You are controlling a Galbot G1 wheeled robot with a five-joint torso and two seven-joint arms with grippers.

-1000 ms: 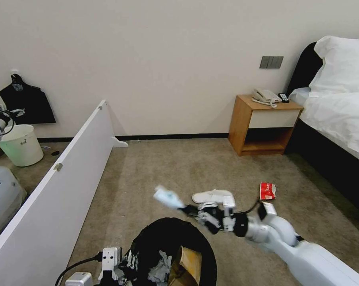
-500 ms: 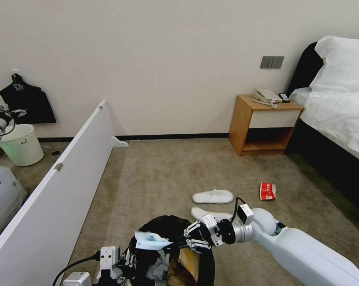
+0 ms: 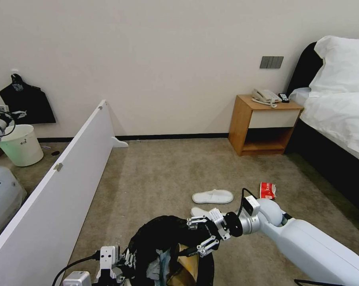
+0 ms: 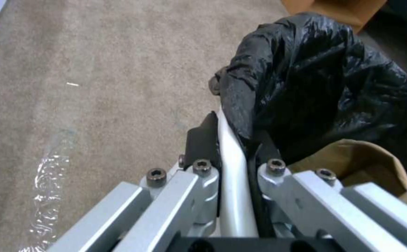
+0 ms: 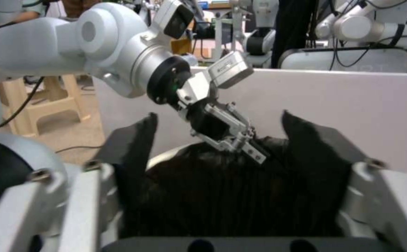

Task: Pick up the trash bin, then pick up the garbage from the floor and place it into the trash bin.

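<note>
The trash bin [image 3: 159, 232], lined with a black bag [image 4: 315, 80], hangs low in front of me. My left gripper [image 3: 122, 262] is shut on its white rim [image 4: 233, 168]. Over the bin's right edge my right gripper [image 3: 201, 235] stands open with nothing between its black pads [image 5: 133, 150]. The pale blue mask [image 3: 162, 258] lies inside the bin beside a brown cardboard piece [image 3: 186, 258]. One white slipper [image 3: 212, 196] rests on the carpet; the other slipper [image 3: 195, 211] is half hidden behind my right gripper. A red snack packet [image 3: 267, 190] lies farther right.
A long white partition board [image 3: 60, 178] runs along my left, with a plain white bucket [image 3: 20, 145] behind it. A wooden nightstand [image 3: 265, 123] and a bed [image 3: 338, 119] stand at the right. Open carpet lies ahead.
My right gripper carried the mask over the bin, then opened and let it go. The mask now lies inside the bin. The left gripper has kept hold of the rim.
</note>
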